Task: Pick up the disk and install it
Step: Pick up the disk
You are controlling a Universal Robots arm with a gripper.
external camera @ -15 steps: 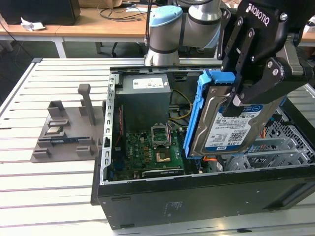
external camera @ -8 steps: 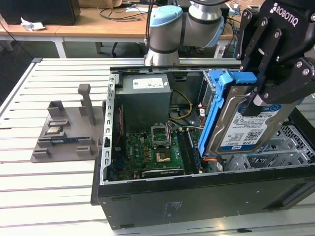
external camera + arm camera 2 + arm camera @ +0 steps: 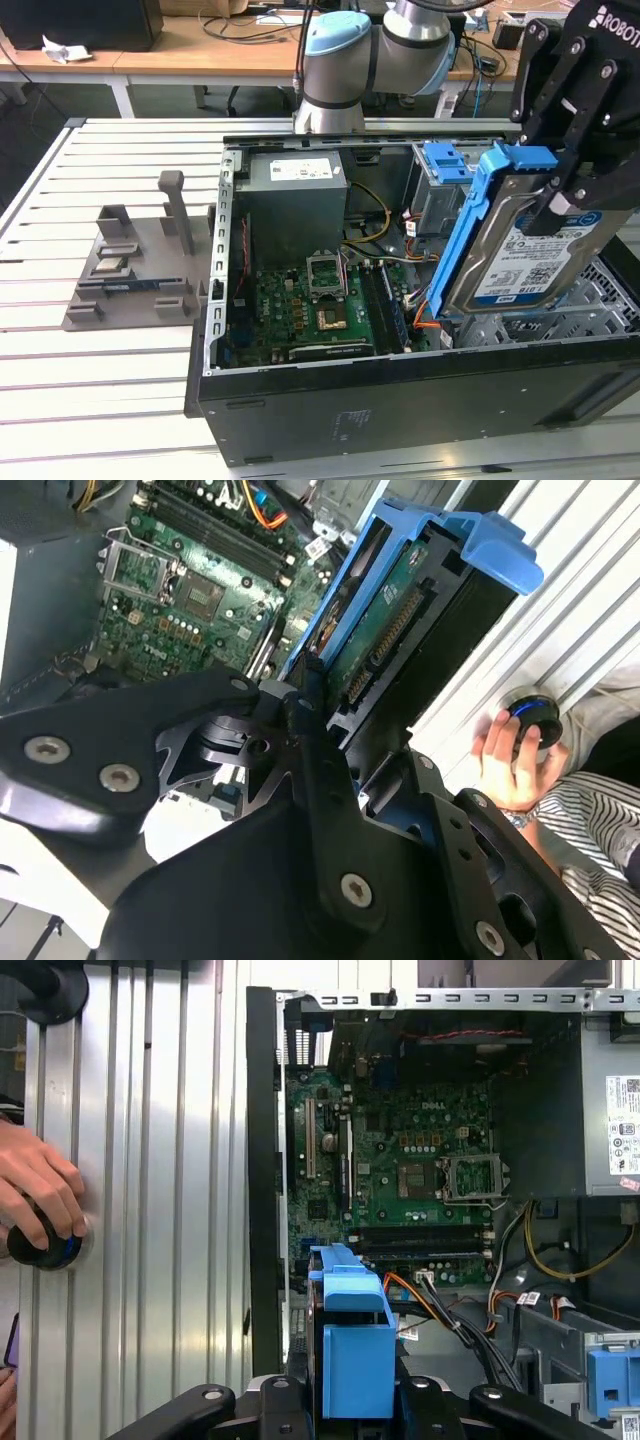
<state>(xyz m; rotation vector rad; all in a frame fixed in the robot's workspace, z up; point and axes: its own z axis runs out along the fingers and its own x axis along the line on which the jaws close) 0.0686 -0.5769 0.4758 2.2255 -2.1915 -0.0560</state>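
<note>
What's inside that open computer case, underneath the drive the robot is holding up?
Below the disk, clamped in the gripper, you can see a perforated grey metal cage and orange cables. Whatever lies directly behind the disk is covered.

disk (image 3: 522,258) above computer case (image 3: 400,405)

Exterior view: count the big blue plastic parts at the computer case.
2. A blue frame around the disk the gripper holds above the case; a blue latch on the grey cage, at the exterior view's left of it. Others may be hidden.
</note>
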